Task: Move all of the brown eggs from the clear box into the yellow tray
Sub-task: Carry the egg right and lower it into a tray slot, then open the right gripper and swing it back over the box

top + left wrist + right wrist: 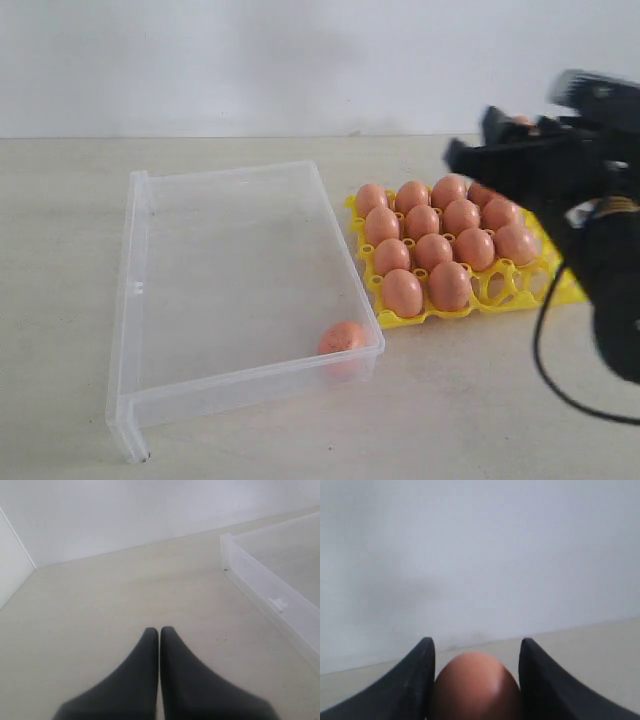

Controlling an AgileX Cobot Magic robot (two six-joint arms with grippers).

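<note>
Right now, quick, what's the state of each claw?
Left claw: closed, holding nothing.
Right claw: closed on a brown egg.

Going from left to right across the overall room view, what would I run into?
Clear box → lone brown egg in its near right corner → yellow tray filled with brown eggs → black robot arm, its claw gripping another egg.
</note>
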